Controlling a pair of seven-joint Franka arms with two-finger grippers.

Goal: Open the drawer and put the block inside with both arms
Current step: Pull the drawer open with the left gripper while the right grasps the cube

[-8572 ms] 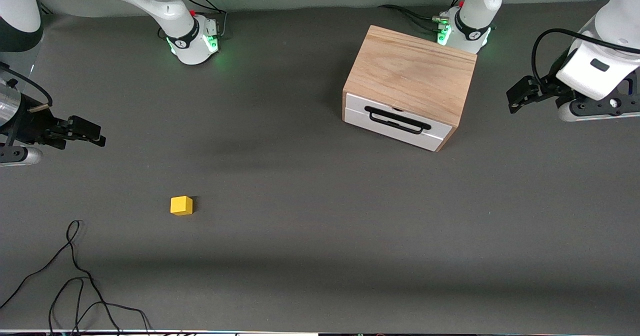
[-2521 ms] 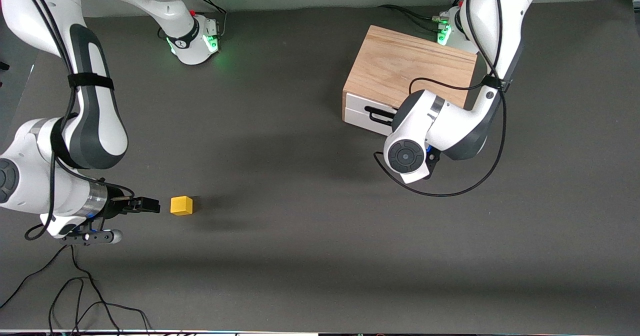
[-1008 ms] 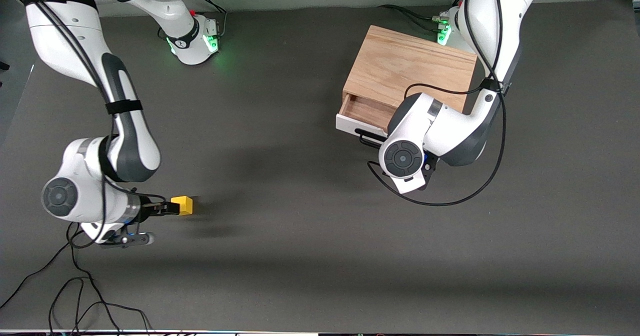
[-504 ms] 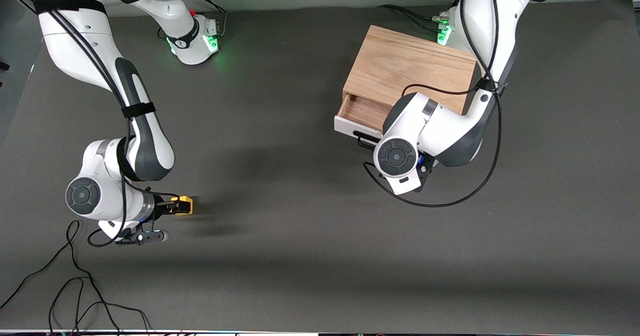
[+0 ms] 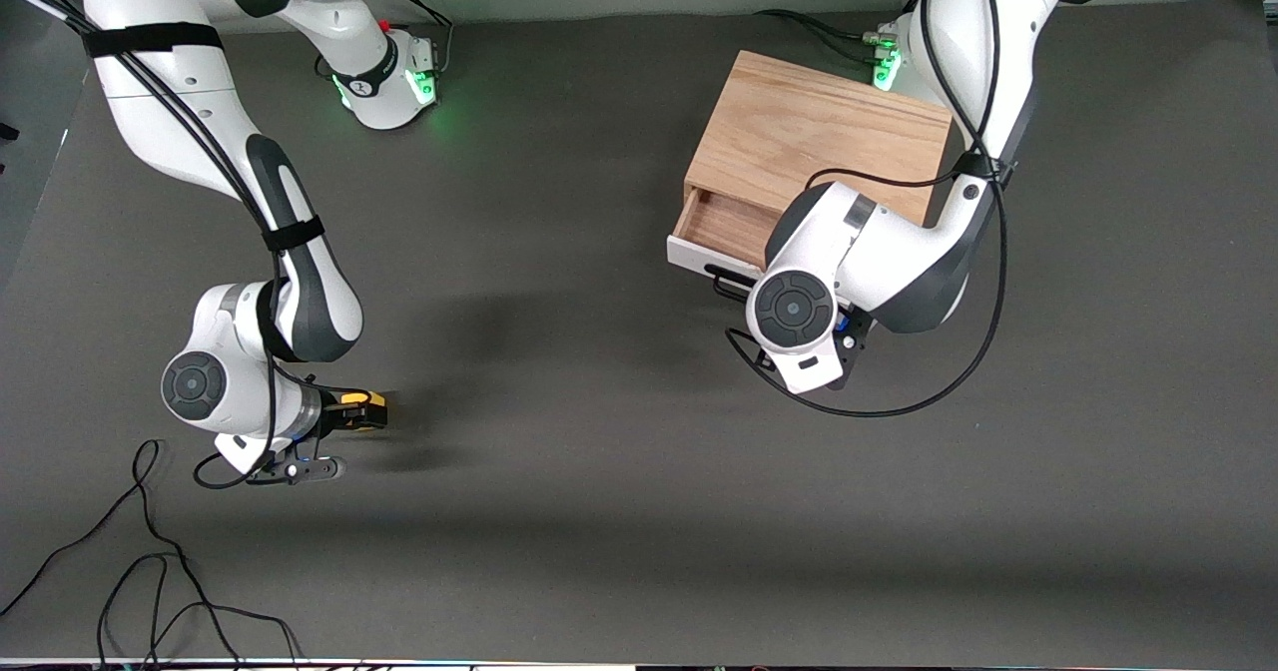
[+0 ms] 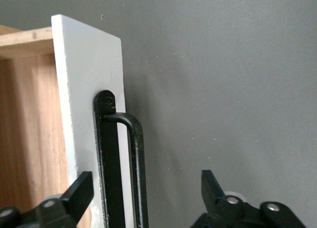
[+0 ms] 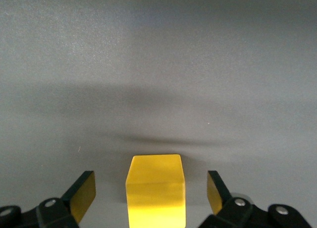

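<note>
The drawer of the light-wood cabinet stands partly pulled out, showing its wood interior and white front panel. My left gripper is open at the drawer front, one finger on each side of the black bar handle, touching neither. In the front view the left wrist hides it. The yellow block rests on the table toward the right arm's end. My right gripper is open and low at the table, its fingers flanking the block with a gap on each side.
Loose black cables lie on the table near the front camera at the right arm's end. A cable loop hangs from the left arm beside the drawer. Both arm bases stand along the table's edge farthest from the camera.
My left gripper has opened and let go of the handle after pulling the drawer out. My right gripper has slid forward so its open fingers flank the block.
</note>
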